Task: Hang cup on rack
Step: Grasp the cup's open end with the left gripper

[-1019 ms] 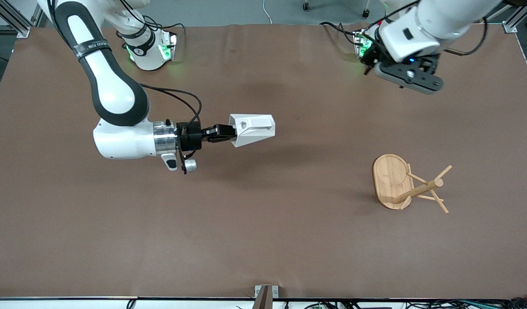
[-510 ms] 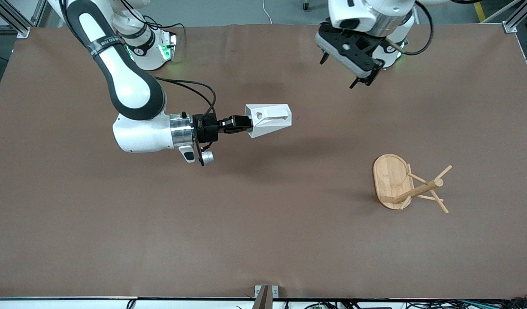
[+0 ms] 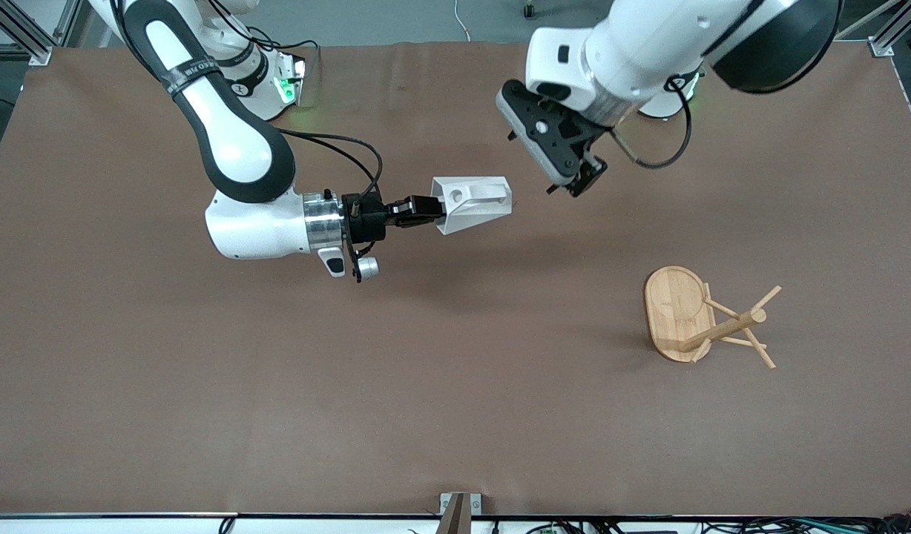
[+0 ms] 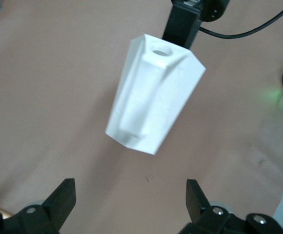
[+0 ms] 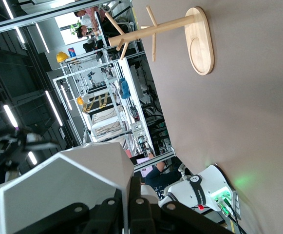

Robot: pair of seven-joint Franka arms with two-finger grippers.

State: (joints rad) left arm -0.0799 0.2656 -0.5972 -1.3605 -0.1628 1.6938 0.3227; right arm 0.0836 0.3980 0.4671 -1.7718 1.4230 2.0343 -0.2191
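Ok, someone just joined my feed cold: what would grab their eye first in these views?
Probably the white cup, held on its side in the air over the middle of the table by the shut right gripper. Next, the left gripper, fingers open, hanging close beside the cup and facing it. Last, the bamboo rack, standing alone toward the left arm's end of the table, its pegs bare.

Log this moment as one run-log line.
right gripper: shut on cup, aloft | left gripper: open beside cup | rack: bare
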